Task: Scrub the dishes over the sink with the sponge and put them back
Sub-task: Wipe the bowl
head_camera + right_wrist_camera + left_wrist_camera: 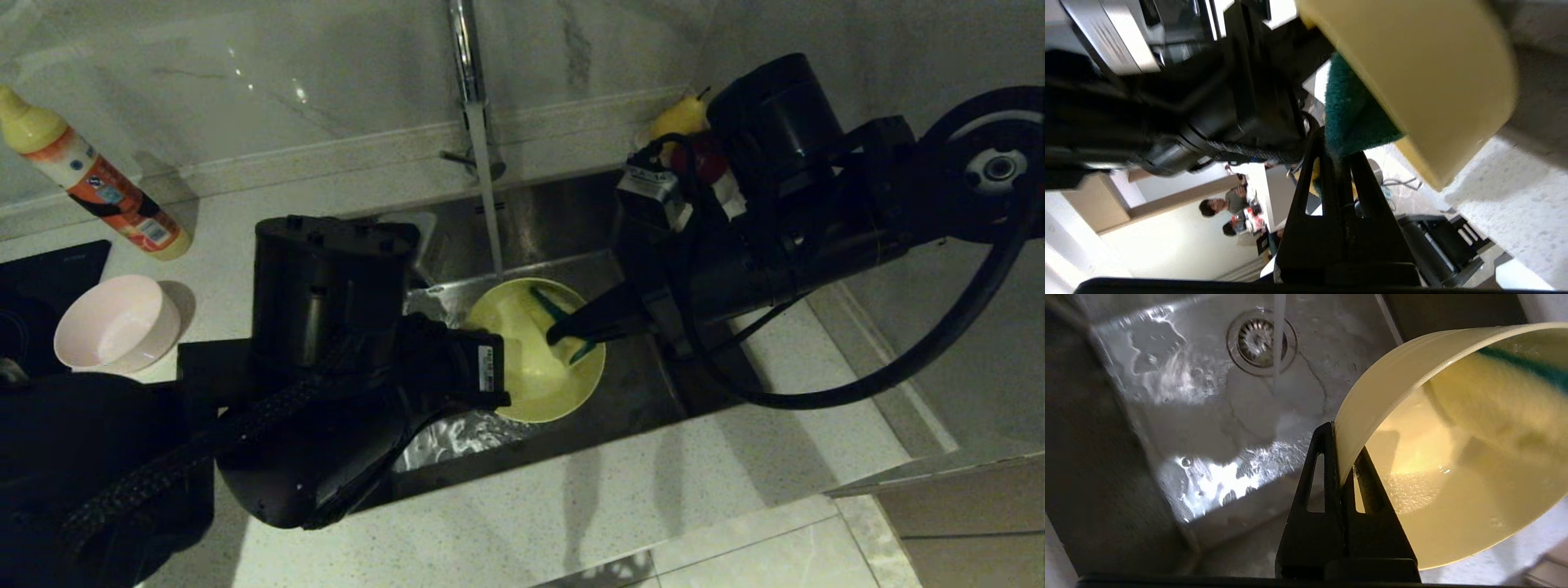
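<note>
A yellow bowl (535, 351) hangs tilted over the steel sink (645, 392), under the running tap (467, 73). My left gripper (1340, 451) is shut on the yellow bowl (1453, 465) at its rim, one finger inside and one outside. My right gripper (567, 331) reaches into the bowl from the right, shut on the sponge (549, 309). The sponge's yellow side presses against the bowl (1425, 73). A pale pink bowl (118, 322) stands on the counter at the left.
A yellow-capped detergent bottle (90, 175) stands at the back left. A dark hob (49, 269) sits at the far left edge. Water streams down beside the drain strainer (1261, 339). Yellow and red fruit (686, 135) show behind my right arm.
</note>
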